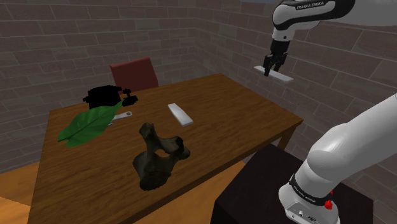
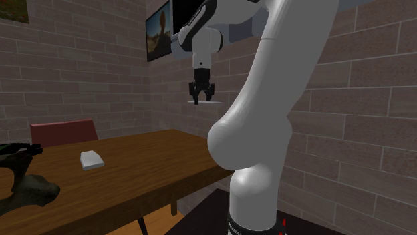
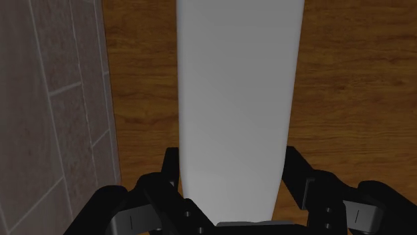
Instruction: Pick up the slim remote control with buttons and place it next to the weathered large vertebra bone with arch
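Note:
My gripper [image 1: 275, 69] hangs high in the air above the table's right end in the shoulder view, close to the brick wall. It is shut on a slim, plain white remote [image 1: 278, 74], held level. In the wrist view the black fingers [image 3: 170, 167] clasp the white remote [image 3: 237, 113] from both sides, with the wooden tabletop below. The second exterior view has the gripper [image 2: 200, 99] and the remote [image 2: 208, 101] above the table's far end. The dark vertebra bone with an arch [image 1: 156, 159] stands near the table's front edge, its edge also visible as a dark bone [image 2: 30, 187].
A second white slab [image 1: 180, 114] lies mid-table on the wooden table [image 1: 248, 105]. A green leaf [image 1: 89, 124], a black object [image 1: 105, 95] and a small metal piece [image 1: 124, 116] sit at the table's left end. A red chair [image 1: 133, 73] stands behind. My dark stand [image 1: 254, 191] is at lower right.

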Controlling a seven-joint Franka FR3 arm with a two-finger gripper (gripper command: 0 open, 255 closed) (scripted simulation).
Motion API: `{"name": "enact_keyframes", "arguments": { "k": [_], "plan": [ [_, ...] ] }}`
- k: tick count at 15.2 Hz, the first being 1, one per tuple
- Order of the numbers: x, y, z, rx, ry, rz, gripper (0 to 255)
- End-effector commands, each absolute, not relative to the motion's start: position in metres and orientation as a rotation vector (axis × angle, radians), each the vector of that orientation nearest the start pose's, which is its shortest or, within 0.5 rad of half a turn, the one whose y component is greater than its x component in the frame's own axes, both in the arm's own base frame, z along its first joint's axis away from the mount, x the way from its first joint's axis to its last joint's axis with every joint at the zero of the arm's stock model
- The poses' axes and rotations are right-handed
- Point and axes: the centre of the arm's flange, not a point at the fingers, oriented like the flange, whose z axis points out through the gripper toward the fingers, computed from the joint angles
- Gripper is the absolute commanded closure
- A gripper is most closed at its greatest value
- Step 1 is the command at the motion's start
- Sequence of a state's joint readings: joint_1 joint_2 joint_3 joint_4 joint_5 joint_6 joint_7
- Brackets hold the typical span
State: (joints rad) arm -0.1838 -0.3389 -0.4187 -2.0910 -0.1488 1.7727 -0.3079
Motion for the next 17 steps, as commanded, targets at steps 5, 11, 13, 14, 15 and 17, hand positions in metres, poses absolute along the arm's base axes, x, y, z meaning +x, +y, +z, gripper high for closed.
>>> {"name": "enact_keyframes", "arguments": {
  "k": [5, 11, 13, 14, 15, 17],
  "plan": [
    [0.363, -0.289, 0.581, -3.125, 0.381, 0.014, 255],
    [0.363, -0.289, 0.610, -3.125, 0.381, 0.014, 255],
    [0.373, -0.264, 0.610, -3.125, 0.381, 0.014, 255],
    [0.378, -0.252, 0.610, -3.125, 0.381, 0.014, 255],
    [0.382, -0.240, 0.610, -3.125, 0.381, 0.014, 255],
    [0.392, -0.215, 0.610, -3.125, 0.381, 0.014, 255]
  ]
}}
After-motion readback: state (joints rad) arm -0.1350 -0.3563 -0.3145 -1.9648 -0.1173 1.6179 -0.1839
